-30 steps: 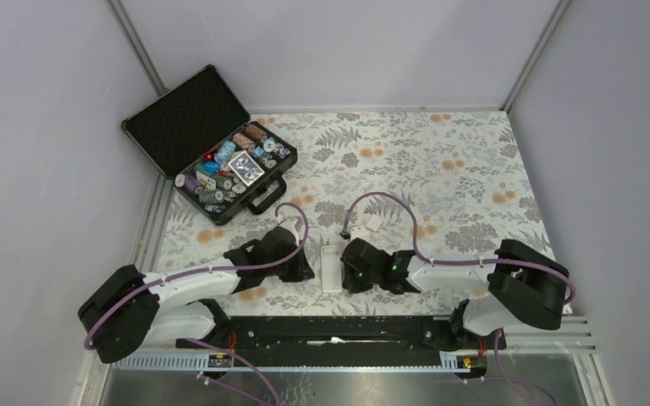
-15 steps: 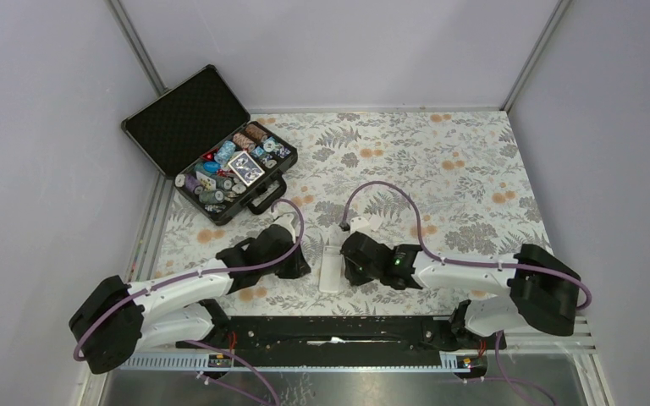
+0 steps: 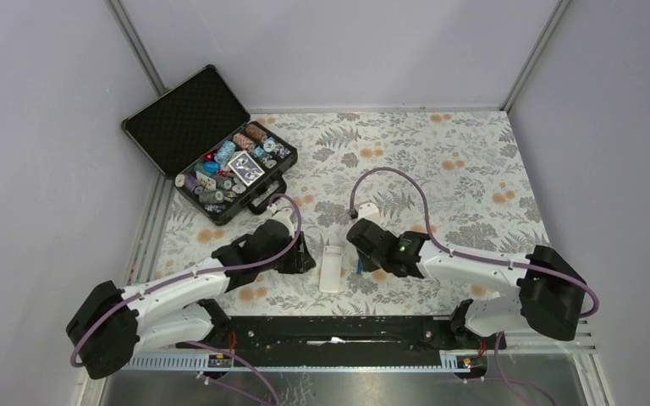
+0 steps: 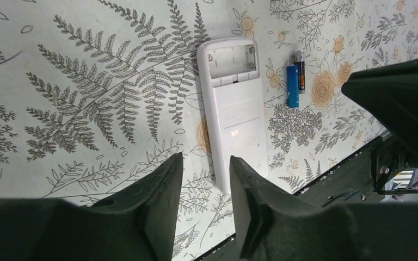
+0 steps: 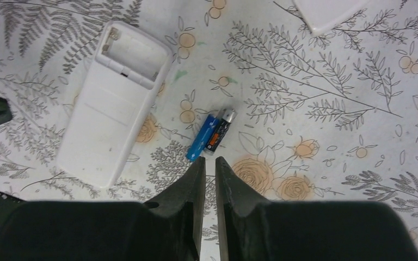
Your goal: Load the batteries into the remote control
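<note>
Hovering empty with jaws barely parted, the right gripper [image 5: 210, 179] hangs by the batteries [image 5: 211, 135], just right of the face-down remote control [image 4: 234, 109], its bay [image 4: 231, 57] bare; the left gripper [image 4: 207, 185] gapes empty; picking one battery likely needs wider jaws

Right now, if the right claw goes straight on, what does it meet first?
Probably the batteries, lying side by side just ahead of the right claw; depth is unclear, so it may touch the tablecloth short of them.
</note>
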Robot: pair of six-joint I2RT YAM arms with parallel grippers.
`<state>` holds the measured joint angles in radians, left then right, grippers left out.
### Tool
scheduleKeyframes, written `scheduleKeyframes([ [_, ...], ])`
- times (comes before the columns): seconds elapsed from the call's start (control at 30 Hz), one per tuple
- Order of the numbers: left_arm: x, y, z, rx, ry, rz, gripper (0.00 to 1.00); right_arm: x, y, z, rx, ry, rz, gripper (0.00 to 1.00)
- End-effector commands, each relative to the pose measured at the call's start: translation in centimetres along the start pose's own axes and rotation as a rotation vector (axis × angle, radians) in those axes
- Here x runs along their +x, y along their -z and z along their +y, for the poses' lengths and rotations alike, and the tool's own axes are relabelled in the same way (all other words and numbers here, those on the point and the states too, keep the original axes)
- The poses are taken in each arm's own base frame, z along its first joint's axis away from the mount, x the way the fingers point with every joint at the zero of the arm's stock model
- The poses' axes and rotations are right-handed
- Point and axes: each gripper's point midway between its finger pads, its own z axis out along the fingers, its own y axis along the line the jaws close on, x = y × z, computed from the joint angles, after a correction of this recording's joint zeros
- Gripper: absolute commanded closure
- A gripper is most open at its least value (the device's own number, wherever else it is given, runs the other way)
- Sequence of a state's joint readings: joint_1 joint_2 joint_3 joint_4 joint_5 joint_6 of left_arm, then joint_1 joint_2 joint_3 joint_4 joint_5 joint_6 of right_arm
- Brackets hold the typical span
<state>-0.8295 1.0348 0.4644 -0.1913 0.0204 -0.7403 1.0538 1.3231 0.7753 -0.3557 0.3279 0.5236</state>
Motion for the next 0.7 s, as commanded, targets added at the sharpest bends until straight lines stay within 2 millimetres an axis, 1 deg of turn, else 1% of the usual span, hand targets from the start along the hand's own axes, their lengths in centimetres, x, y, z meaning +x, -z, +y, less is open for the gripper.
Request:
scheduleKeyframes([
  [0.0, -1.7, 0.5, -1.3, 0.058, 0.003, -0.050, 0.57, -1.0, -0.5, -0.8, 0.023, 0.029, 0.024, 0.81],
  [0.1, -1.6, 0.5, -1.2, 0.062, 0.007, -0.051, 0.51, -1.0, -1.1, -0.9, 0.027, 0.027, 0.047, 0.80],
  [0.2, -1.5, 0.4, -1.1, 0.065, 0.004, -0.047, 0.45, -1.0, -1.9, -1.1, 0.027, 0.018, 0.059, 0.76],
  [0.27, -1.4, 0.3, -1.1, 0.065, 0.002, -0.046, 0.43, -1.1, -2.3, -0.9, 0.010, 0.003, 0.063, 0.75],
  [0.47, -1.2, 0.2, -1.0, 0.071, 0.001, -0.042, 0.40, -1.3, -3.4, -0.9, 0.004, -0.031, 0.071, 0.71],
  [0.67, -1.0, 0.0, -0.9, 0.076, 0.004, -0.037, 0.38, -1.8, -3.8, -0.8, -0.004, -0.054, 0.060, 0.67],
])
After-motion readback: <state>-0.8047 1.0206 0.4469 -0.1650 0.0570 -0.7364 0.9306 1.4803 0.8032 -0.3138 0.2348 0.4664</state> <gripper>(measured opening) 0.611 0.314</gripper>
